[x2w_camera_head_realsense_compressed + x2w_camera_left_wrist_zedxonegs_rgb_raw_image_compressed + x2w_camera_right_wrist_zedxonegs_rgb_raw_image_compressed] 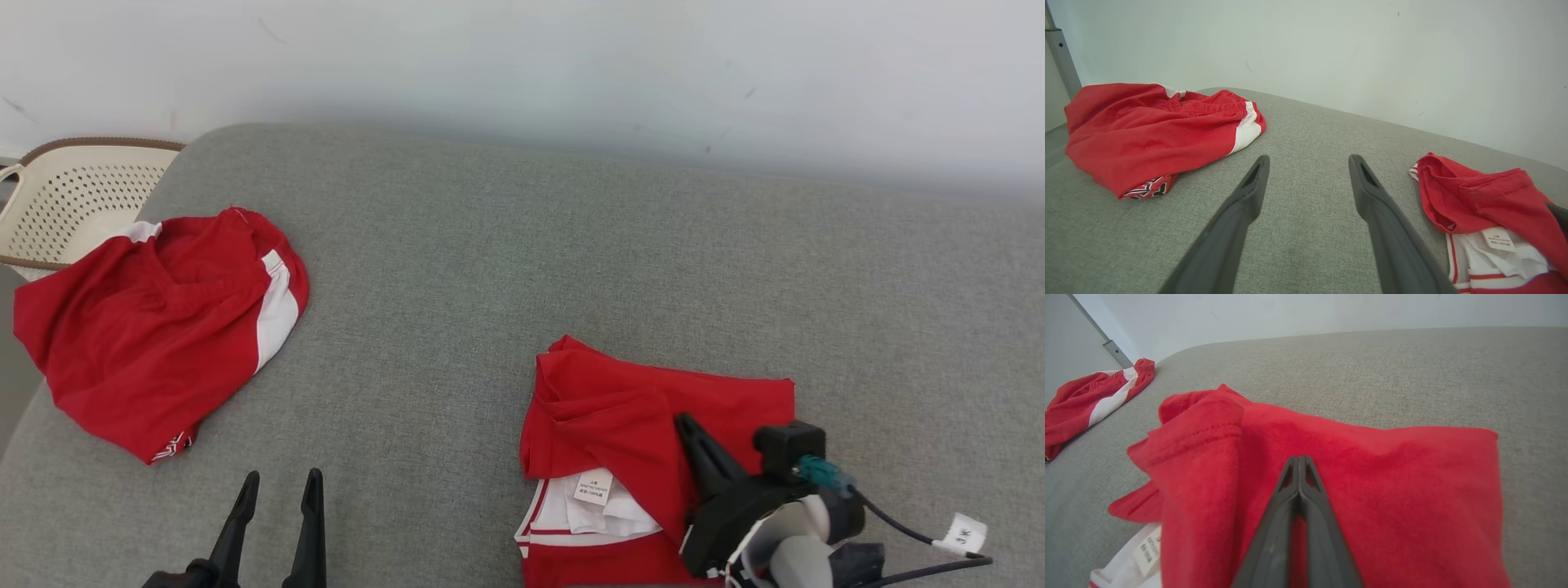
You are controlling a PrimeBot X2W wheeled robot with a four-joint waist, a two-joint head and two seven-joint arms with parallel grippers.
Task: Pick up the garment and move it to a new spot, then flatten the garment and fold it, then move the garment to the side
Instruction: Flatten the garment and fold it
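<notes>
The garment [620, 408], a red shirt with white trim and a white label showing, lies partly folded, with one flap rumpled, at the near right of the grey cushion [571, 245]. It also appears as the garment [1486, 196] and garment [1392, 477] in the wrist views. My right gripper [682, 420] is shut and lies over its middle. In the right wrist view the right gripper [1299, 458] has both tips pressed together on the red cloth, with no fold visibly caught between them. My left gripper [279, 478] stands open over bare cushion at the near left; the left gripper [1308, 157] holds nothing.
Red shorts with a white side stripe [155, 327] lie heaped at the cushion's far left edge, seen too as shorts [1151, 130]. A cream perforated basket [82, 188] stands beyond that edge. A pale wall runs behind the cushion.
</notes>
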